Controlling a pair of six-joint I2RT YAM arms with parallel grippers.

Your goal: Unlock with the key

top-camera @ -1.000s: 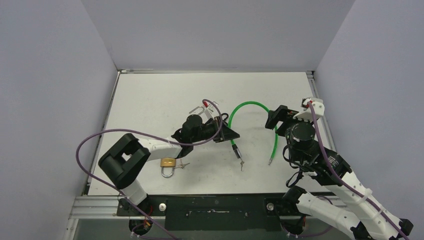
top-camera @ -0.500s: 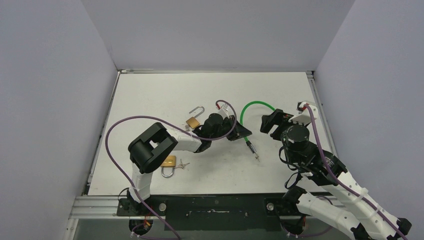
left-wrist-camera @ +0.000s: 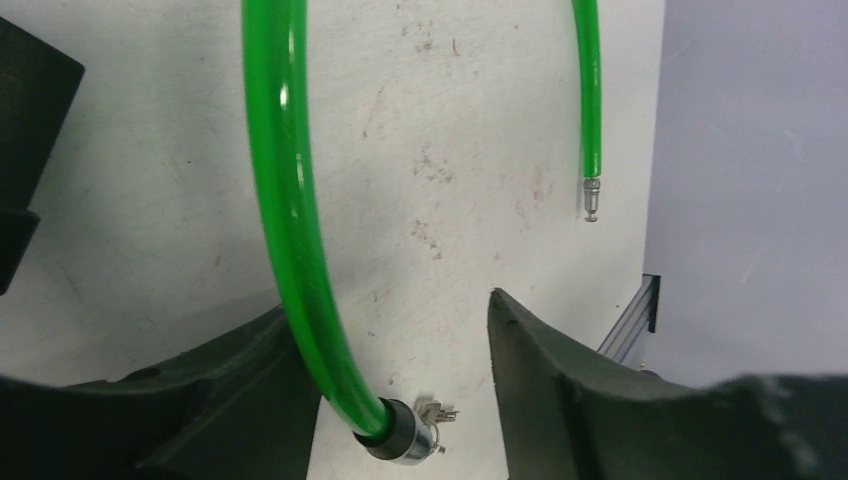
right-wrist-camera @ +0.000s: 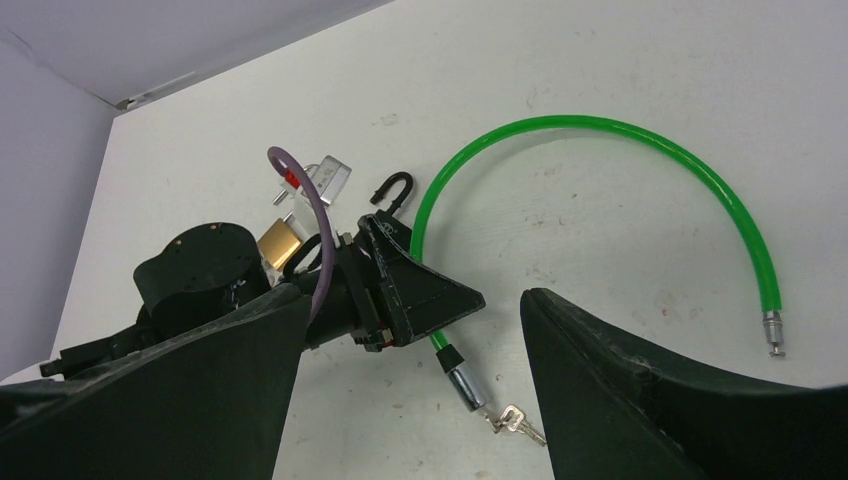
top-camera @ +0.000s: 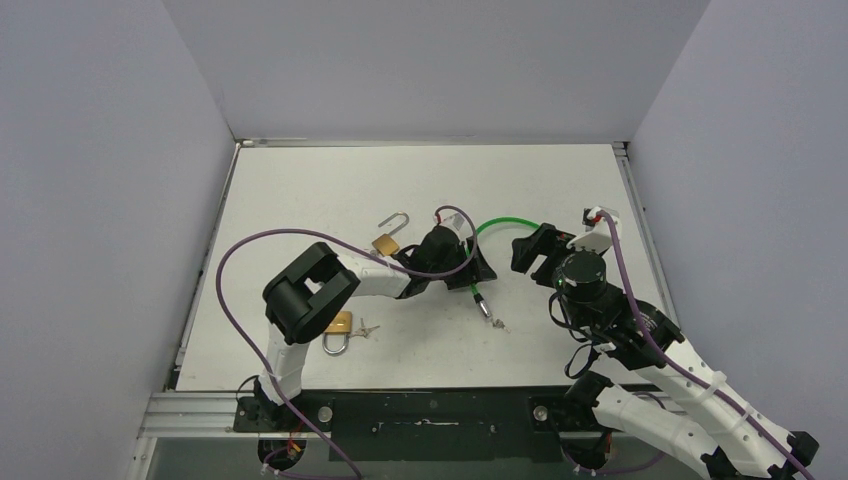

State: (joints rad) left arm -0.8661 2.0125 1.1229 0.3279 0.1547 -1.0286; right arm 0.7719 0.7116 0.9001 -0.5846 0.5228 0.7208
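changed: left gripper (left-wrist-camera: 395, 325) slid over, fingers spread astride the green plastic-coated cable lock (left-wrist-camera: 290, 220)
key: small silver key (left-wrist-camera: 438, 412) stuck in its end, beyond those fingers
right gripper (right-wrist-camera: 415, 295): spread too (empty), probably turns it next

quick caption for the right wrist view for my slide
Left pincer open over the green cable lock, keys at its barrel end, a brass padlock behind.
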